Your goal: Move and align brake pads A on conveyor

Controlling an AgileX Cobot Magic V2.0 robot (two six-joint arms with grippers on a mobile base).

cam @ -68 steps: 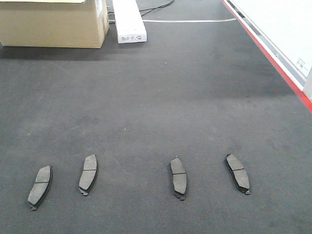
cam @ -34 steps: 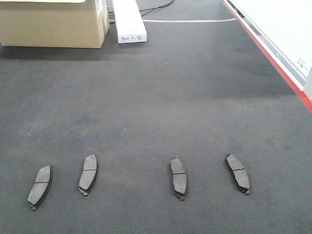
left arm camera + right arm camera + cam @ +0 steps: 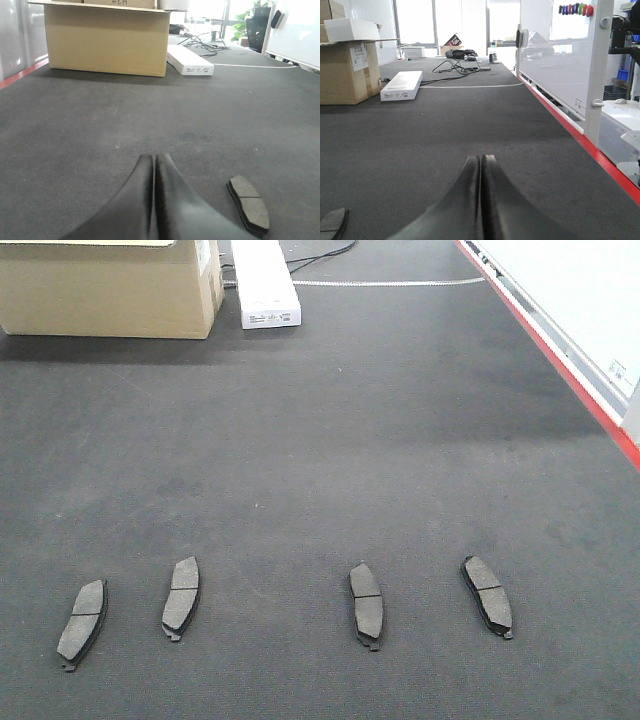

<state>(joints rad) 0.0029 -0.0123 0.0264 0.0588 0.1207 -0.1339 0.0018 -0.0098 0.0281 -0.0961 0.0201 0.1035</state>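
Both pincers, left pincer (image 3: 153, 165) and right pincer (image 3: 481, 165), are pressed closed on nothing well above the charcoal conveyor (image 3: 330, 440), where four brake pads (image 3: 366, 605) lie in a near row, well short of the cardboard box (image 3: 105, 290) and white carton (image 3: 264, 282).

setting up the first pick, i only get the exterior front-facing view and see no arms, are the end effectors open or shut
Observer: Both shut and empty. The left end effector and the right end effector each have their black fingers pressed together.
Operator: anything near the left one
Observer: One flat dark grey brake pad lies on the charcoal felt-like conveyor just right of its fingertips, not touching them.
Operator: and the right
Observer: Only the edge of another grey pad shows, at the lower left corner of its wrist view.
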